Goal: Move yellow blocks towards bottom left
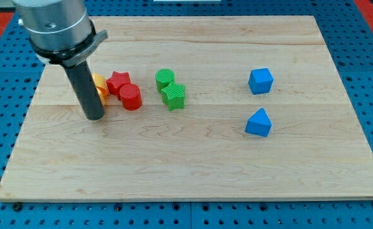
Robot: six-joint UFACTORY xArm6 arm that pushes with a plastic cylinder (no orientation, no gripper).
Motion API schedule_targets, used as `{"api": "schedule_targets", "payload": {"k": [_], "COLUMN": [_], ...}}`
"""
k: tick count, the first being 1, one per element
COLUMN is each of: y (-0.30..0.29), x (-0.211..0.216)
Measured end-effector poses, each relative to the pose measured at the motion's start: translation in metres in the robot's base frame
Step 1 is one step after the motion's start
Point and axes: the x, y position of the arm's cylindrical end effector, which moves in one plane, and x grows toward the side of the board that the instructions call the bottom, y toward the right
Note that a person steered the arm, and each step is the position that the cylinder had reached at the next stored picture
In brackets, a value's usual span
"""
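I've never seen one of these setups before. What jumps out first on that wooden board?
The dark rod at the view's left stands out, my tip resting on the wooden board in front of a partly hidden yellow block. Right of it huddle a red star and red cylinder, then a green cylinder and green star. Two blue blocks sit apart at the right.
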Motion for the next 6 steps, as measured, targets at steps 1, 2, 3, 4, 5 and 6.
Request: {"api": "schedule_targets", "payload": {"k": [1,2,3,4,5,6], "y": [-0.099,-0.101,-0.049,0.002,-0.004,-0.004], "x": [-0.021,-0.084,-0.119,-0.109,-0.048,-0.024]}}
